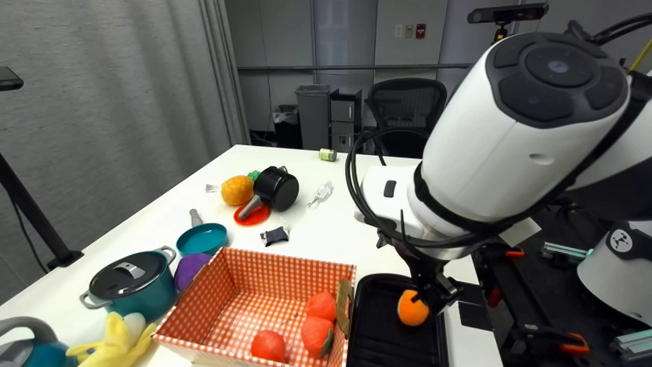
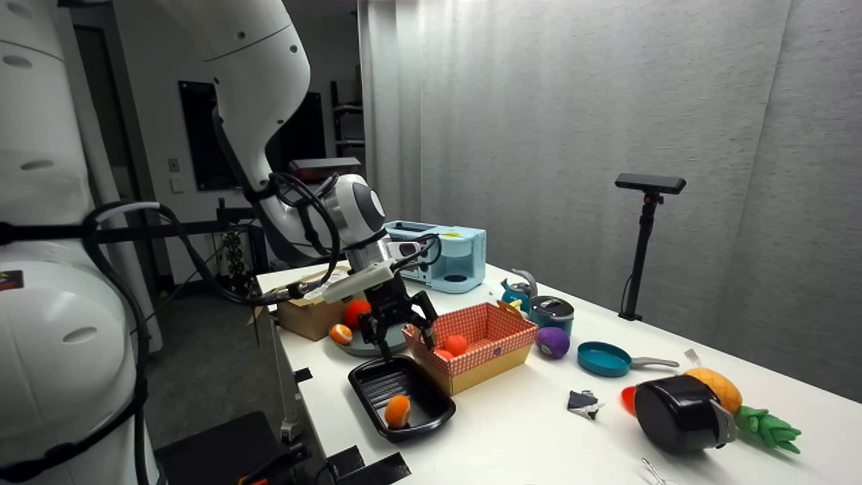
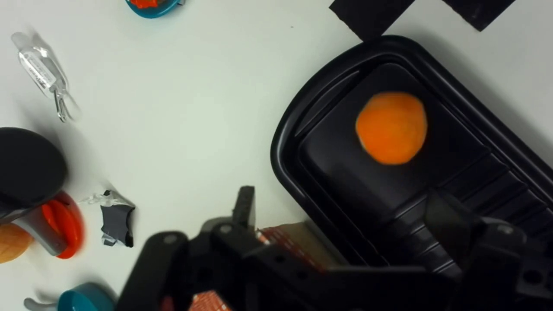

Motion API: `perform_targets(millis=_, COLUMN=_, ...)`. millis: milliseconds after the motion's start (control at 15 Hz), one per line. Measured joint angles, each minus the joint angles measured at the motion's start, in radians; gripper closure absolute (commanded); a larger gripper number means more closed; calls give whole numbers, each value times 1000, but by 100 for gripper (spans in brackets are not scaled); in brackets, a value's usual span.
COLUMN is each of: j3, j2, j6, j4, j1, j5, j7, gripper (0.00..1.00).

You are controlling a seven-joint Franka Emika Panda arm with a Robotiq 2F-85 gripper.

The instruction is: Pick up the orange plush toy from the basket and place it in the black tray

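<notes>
The orange plush toy (image 1: pixel 412 308) lies in the black tray (image 1: pixel 377 336), near one end. The toy (image 2: pixel 397 411) and the tray (image 2: pixel 436 424) also show in an exterior view, and the wrist view shows the toy (image 3: pixel 392 128) resting on the floor of the tray (image 3: pixel 328 168). My gripper (image 3: pixel 345 211) is open and empty, its fingers wide apart. It is above the tray's side by the basket, apart from the toy; an exterior view shows the gripper (image 2: pixel 408 342) there. The checkered basket (image 1: pixel 260 300) stands beside the tray with several red toys inside; the basket (image 2: pixel 498 327) shows again.
A teal pot (image 1: pixel 137 285), a purple toy (image 1: pixel 189 269) and a teal pan (image 1: pixel 202 238) stand beyond the basket. A black pot (image 2: pixel 677 412) lies tipped near a pineapple toy (image 2: pixel 717 387). A grey-green plate (image 2: pixel 367 347) with another orange ball (image 2: pixel 341 334) lies behind the tray.
</notes>
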Motion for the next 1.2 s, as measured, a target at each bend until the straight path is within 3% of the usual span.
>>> perform_targets(millis=267, j3=5, j2=-1, j6=0, j4=-2, j1=1, j5=26, j7=-1, gripper=0)
perform_targets(millis=467, j3=14, j2=-7, j6=1, j4=-10, j1=1, j5=160, j7=-69, gripper=0)
perform_targets(millis=1200, j3=13, j2=-3, j6=1, j4=-10, j1=1, j5=155, j7=-67, gripper=0)
